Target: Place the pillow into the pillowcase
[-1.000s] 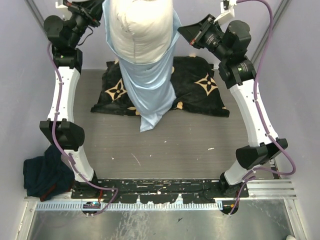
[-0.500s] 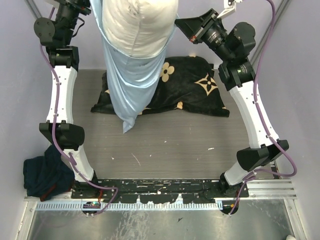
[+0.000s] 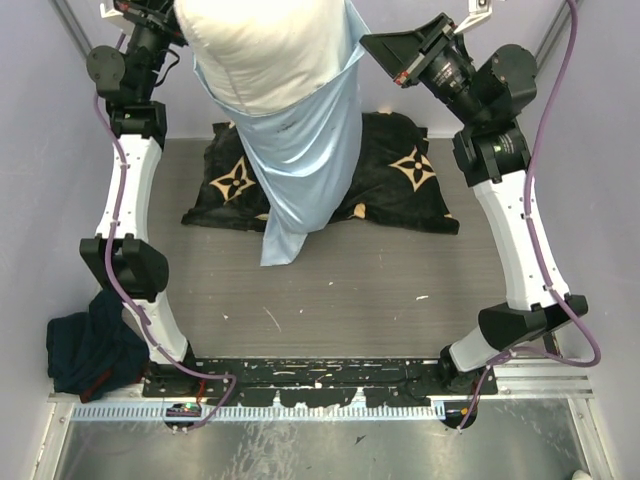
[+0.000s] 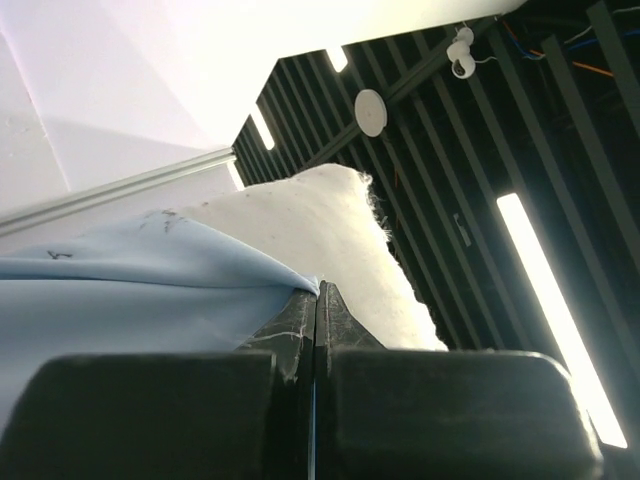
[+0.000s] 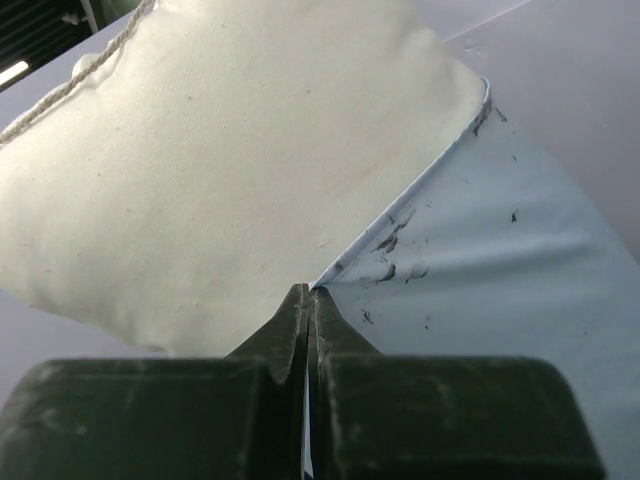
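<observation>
Both arms hold the light blue pillowcase (image 3: 300,160) up high over the table by its open rim, and its empty lower end hangs down to about (image 3: 278,250). The plump cream pillow (image 3: 265,50) sits in the case's mouth, with its upper part bulging out above the blue edge. My left gripper (image 4: 317,290) is shut on the pillowcase (image 4: 120,300) rim, the pillow (image 4: 330,230) just behind it. My right gripper (image 5: 308,291) is shut on the opposite rim of the pillowcase (image 5: 480,270), pressed against the pillow (image 5: 220,170).
A black cloth with tan flower motifs (image 3: 405,180) lies on the table behind and below the hanging case. A dark blue cloth (image 3: 90,350) is bunched by the left arm's base. Side walls stand close to both arms.
The hanging case and pillow swung left, then back to the right. Both arms have risen a little, with the right wrist moving up and outward. Both grips stayed the same.
</observation>
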You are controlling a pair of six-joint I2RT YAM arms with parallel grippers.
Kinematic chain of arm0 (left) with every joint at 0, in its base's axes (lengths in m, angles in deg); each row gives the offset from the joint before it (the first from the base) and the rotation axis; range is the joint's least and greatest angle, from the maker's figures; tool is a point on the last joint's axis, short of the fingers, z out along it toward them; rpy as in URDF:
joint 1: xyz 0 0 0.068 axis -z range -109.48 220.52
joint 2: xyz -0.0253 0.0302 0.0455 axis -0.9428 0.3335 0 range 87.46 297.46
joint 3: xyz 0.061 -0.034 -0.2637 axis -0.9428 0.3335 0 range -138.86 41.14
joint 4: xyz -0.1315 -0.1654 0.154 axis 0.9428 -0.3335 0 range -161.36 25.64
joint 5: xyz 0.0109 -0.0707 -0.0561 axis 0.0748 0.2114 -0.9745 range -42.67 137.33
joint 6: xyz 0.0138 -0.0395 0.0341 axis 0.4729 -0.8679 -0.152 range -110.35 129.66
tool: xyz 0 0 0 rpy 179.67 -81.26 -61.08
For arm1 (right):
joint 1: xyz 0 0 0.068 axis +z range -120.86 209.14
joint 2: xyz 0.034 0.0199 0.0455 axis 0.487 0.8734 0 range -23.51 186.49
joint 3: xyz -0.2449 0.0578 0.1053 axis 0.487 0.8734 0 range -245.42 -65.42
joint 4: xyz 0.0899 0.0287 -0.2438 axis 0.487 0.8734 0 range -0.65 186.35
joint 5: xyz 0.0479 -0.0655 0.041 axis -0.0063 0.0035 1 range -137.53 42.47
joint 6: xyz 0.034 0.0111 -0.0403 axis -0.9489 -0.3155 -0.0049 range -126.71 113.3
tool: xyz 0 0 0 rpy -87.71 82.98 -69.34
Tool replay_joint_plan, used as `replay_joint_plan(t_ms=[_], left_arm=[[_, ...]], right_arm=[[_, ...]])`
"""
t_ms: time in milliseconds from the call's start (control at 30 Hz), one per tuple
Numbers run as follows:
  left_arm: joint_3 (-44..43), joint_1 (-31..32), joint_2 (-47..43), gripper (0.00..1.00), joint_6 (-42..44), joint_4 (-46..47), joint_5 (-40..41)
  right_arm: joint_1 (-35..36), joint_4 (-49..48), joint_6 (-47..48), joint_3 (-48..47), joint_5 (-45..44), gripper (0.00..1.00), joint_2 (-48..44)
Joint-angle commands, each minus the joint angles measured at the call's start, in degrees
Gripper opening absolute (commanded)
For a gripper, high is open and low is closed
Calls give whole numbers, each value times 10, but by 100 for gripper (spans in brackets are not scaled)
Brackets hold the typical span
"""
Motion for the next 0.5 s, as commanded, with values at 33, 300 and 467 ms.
replay_joint_plan(t_ms=[33, 300, 467], left_arm=[[21, 0, 9, 0, -82, 87, 30], [21, 8, 35, 0, -96, 115, 34], [-30, 32, 25, 0, -97, 97, 24]], right_arm=[[1, -138, -28, 6, 25, 1, -85], [1, -172, -43, 22, 49, 1, -107], [0, -123, 14, 32, 21, 0, -54]])
